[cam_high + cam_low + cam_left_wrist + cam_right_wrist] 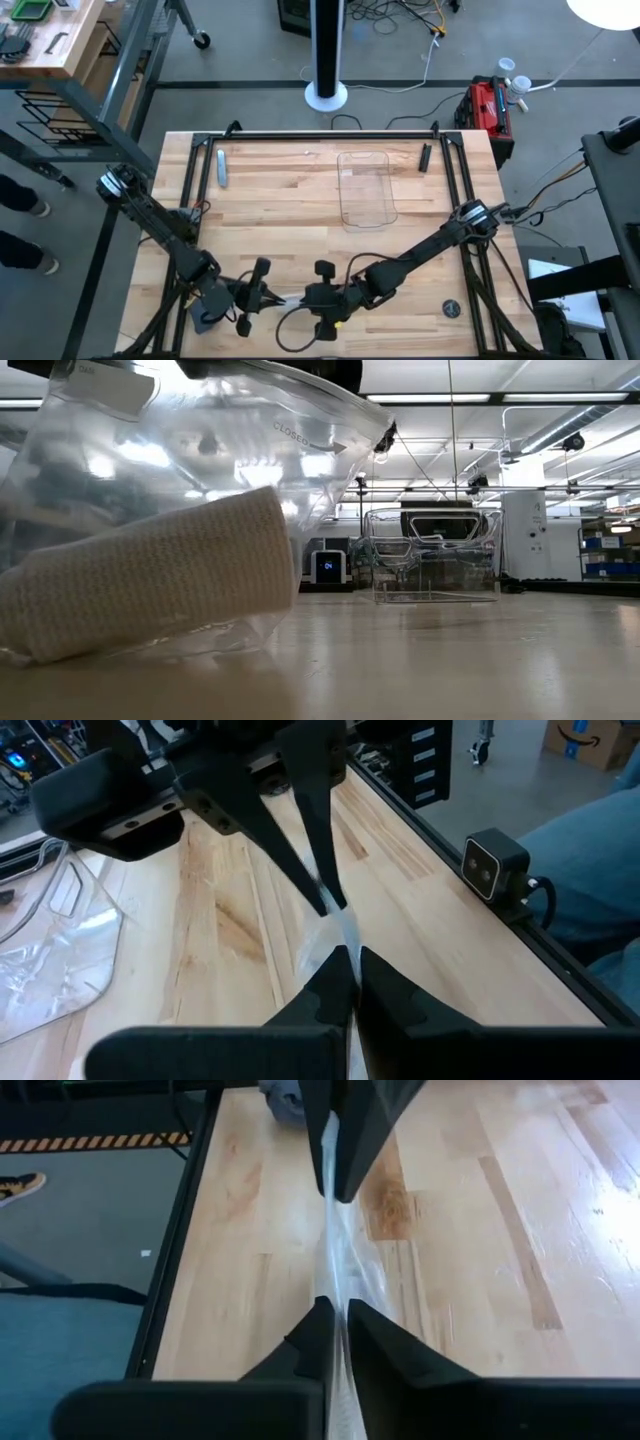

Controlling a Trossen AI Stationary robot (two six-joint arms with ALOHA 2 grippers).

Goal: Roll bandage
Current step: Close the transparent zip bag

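Observation:
The bandage (150,585), a whitish woven roll, lies tilted inside a clear plastic wrapper (200,450) at the table's near edge, its lower side on the tabletop through the plastic. My left gripper (262,297) and my right gripper (312,298) face each other there, tips close together, each shut on the wrapper (335,925). In the low view the grippers are only dark shapes at the top. The roll itself does not show in the wrist views. My left gripper pinches a gathered edge of the clear wrapper (345,955) between its two fingertips, coming from the table's left. The plastic runs in a narrow taut band to the other gripper. The wrapper's lower part hangs below, with the bandage on the table. My right gripper pinches the same gathered plastic edge (338,1295) between its two fingertips, coming from the table's right, opposite the left fingers (345,1150). The strip between the two grippers (342,1245) is drawn taut.
A clear rectangular tray (365,188) stands toward the far middle of the table. A small grey-blue object (221,165) lies far left and a black one (425,157) far right. A dark round piece (452,309) sits near right. A small camera block (490,865) is on the near edge.

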